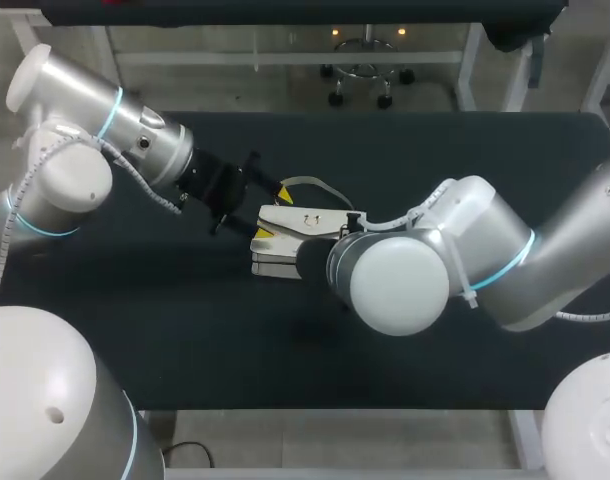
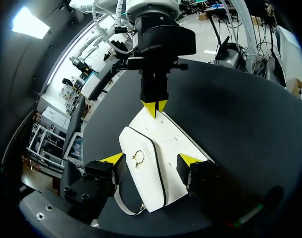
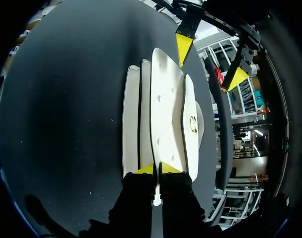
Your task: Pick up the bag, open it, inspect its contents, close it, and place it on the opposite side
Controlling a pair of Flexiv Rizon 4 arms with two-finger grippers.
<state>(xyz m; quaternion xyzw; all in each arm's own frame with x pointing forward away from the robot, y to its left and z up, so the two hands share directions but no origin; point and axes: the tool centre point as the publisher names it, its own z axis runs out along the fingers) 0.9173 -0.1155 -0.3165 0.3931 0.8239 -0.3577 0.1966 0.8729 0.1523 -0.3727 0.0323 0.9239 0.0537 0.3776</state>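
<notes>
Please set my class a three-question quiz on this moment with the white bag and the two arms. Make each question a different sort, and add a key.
1. True or false: the right gripper has its jaws closed on one end of the white bag.
2. Multiple choice: how does the left gripper stand?
A) open, with one finger on each side of the bag's other end
B) shut on the bag's strap
C) far from the bag, at the table's edge
3. Fill in the missing word: the front of the bag carries a small ____-coloured clasp.

Key: 1 true; 2 A; 3 gold.
</notes>
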